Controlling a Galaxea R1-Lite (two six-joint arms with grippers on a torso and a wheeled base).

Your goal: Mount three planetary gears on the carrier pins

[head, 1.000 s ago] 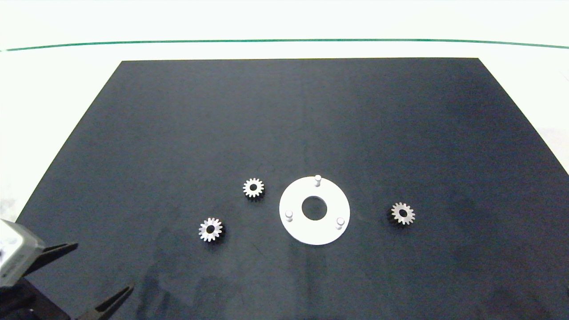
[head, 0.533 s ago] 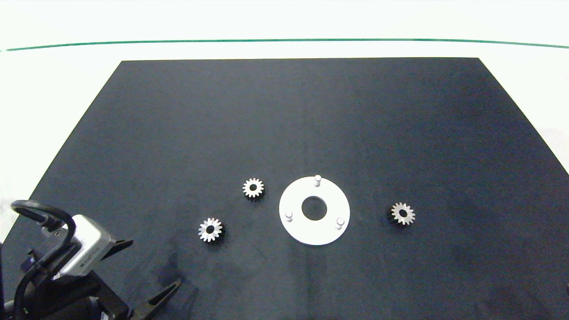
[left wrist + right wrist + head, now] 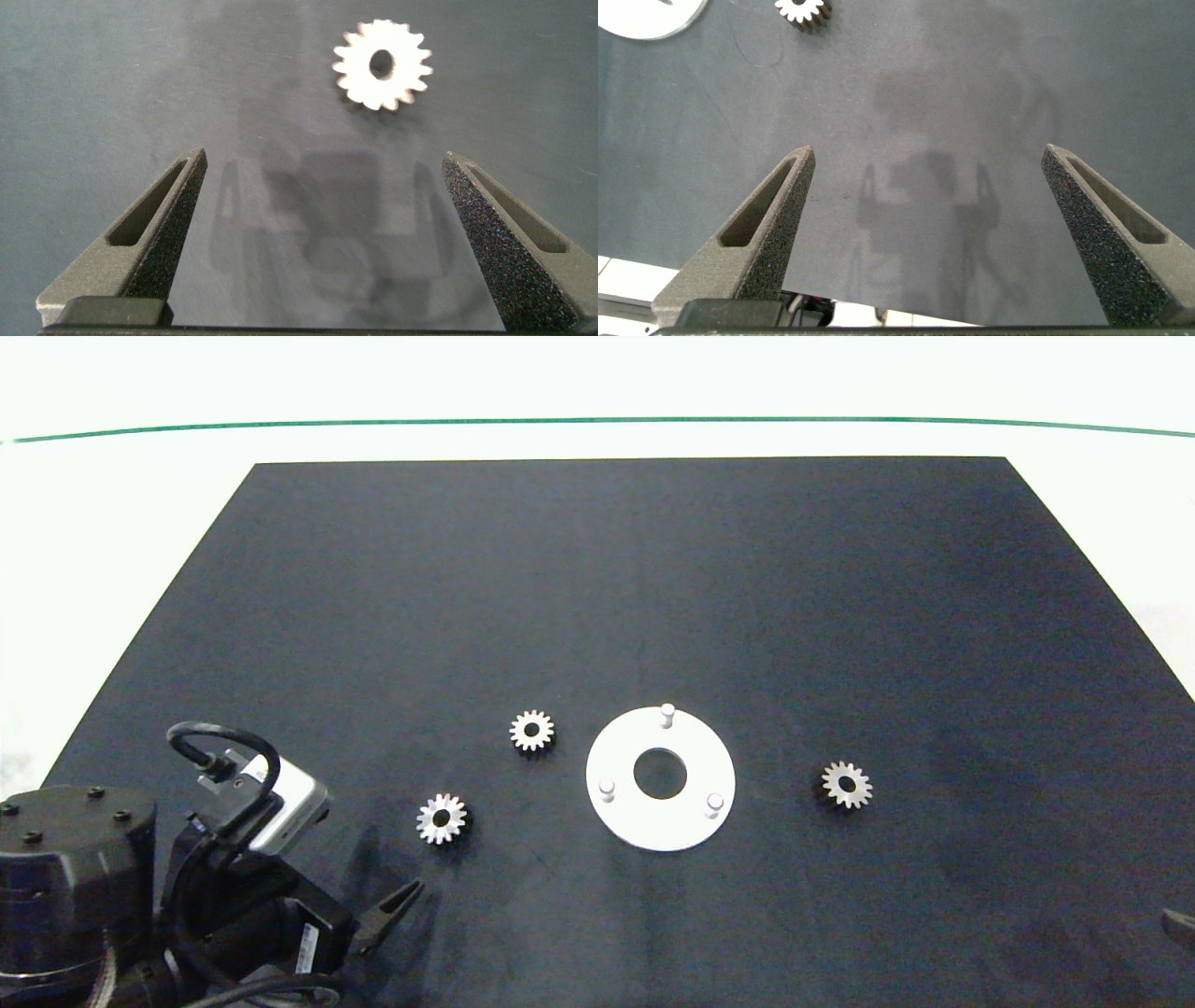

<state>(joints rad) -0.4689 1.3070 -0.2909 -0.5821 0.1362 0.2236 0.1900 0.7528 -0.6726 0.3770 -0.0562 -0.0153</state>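
Note:
Three planetary gears lie flat on the mat: one front left, one just left of the disc, one to its right. The white disc carries three bare carrier pins. My left gripper is open at the lower left, short of the front-left gear, with nothing between its fingers. My right gripper is open over bare mat, with only a fingertip showing at the head view's right edge. The right gear and the disc's rim lie beyond it.
Everything sits on a black mat laid on a white table with a green line near its far side. The left arm's body and wrist camera fill the mat's front left corner.
The left arm has swung in from the lower left corner towards the front-left gear, staying open. A right fingertip has come into view at the right edge. Gears and disc have not moved.

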